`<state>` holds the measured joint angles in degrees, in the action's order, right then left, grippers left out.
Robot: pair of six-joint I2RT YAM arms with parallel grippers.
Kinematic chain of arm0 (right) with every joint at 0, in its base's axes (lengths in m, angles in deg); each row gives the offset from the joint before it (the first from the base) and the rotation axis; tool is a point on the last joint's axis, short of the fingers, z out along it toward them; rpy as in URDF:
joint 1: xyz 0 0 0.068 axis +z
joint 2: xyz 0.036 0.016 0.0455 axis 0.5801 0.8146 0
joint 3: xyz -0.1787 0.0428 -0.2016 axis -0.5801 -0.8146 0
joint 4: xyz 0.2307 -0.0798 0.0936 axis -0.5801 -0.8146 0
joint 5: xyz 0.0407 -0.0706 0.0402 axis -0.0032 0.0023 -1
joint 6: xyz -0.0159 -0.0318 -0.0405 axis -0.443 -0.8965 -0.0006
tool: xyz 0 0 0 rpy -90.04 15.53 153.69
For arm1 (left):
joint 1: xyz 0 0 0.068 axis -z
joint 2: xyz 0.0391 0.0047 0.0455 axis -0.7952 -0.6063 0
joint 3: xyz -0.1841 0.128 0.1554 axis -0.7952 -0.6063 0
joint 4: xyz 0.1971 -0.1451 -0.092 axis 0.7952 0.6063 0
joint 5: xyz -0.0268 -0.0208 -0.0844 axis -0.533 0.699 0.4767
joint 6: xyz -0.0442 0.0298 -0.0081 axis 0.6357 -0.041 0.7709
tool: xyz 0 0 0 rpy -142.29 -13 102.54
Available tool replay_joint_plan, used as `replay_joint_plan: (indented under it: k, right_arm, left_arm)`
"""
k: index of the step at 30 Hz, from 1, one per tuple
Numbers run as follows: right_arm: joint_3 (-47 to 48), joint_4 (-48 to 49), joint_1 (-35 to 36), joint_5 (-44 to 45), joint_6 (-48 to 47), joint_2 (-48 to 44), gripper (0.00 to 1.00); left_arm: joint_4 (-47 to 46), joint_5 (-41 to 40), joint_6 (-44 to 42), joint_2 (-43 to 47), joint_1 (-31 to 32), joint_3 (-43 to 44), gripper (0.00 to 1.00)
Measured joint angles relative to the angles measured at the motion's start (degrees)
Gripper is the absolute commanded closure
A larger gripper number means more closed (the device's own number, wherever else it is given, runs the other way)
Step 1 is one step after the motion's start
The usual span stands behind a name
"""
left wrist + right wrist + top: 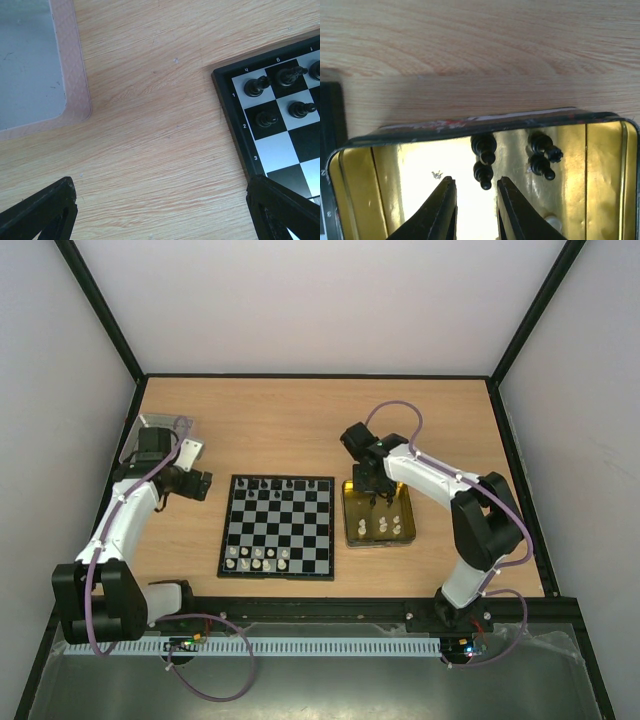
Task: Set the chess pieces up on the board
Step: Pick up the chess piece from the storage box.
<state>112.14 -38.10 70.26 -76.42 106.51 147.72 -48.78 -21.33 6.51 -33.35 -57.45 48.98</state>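
Top external view: board partly set, black pieces far side, white pieces near side; more wait in tray beside it; right claw barely parted, empty; left claw wide open.

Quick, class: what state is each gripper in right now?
Left gripper: jaws wide open, holding nothing.
Right gripper: jaws slightly apart, holding nothing, over the gold tray.

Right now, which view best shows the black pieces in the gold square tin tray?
Right wrist: black chess pieces stand close-up by the gold square tin tray's far wall. Top view: right gripper hides some of them. Left wrist: no gold tray.
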Motion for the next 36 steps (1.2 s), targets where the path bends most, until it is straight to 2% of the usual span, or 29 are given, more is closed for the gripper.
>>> replay_joint_plan:
  k: [18, 36]
  right_arm:
    - [-4.0, 6.6, -3.6, -1.9, -1.1, 0.0, 0.79]
    - [-5.5, 8.9, -4.5, -3.3, -1.4, 1.0, 0.85]
  left_arm:
    - [0.8, -0.2, 0.1, 0.0, 0.1, 0.0, 0.07]
    - [1.1, -0.6, 0.7, -0.5, 1.0, 1.0, 0.07]
